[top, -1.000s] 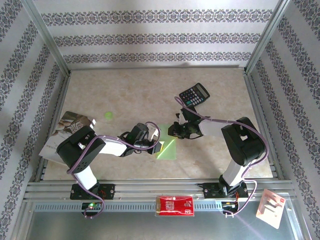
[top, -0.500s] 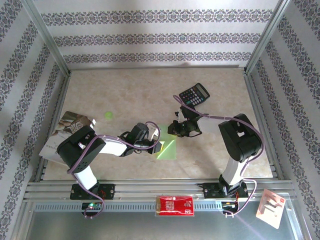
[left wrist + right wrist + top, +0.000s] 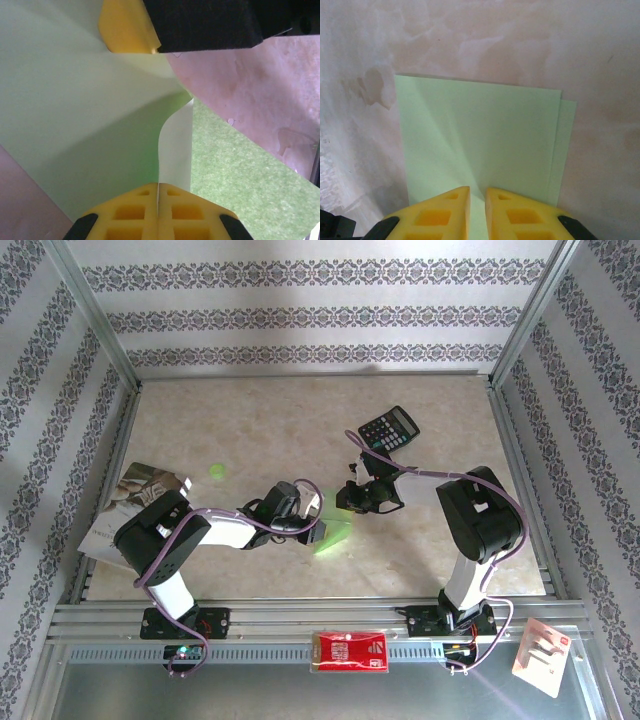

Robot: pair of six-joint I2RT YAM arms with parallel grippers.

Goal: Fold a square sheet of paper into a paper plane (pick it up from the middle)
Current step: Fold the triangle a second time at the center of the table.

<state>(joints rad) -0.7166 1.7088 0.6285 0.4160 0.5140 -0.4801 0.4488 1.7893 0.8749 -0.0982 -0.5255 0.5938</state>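
Observation:
The square sheet of paper (image 3: 338, 537), light green, lies partly folded on the table between my two grippers. My left gripper (image 3: 313, 530) holds its left side. In the left wrist view the yellow fingers (image 3: 130, 215) are shut on a raised edge of the sheet (image 3: 75, 125), which curves up into a crease. My right gripper (image 3: 347, 502) stands at the sheet's far side. In the right wrist view its tips (image 3: 477, 189) hover over the doubled sheet (image 3: 480, 130) with a narrow gap between them. Nothing is clamped in that gap.
A black calculator (image 3: 388, 428) lies at the back right and a small green dot (image 3: 217, 470) to the left. A booklet (image 3: 112, 512) sits by the left rail. A red-and-white packet (image 3: 350, 651) and a white card (image 3: 542, 655) lie on the front ledge.
My left gripper has shifted slightly right and lifted the sheet's edge, so the paper looks more bunched. The right gripper's gap has narrowed a little and its arm has drawn in.

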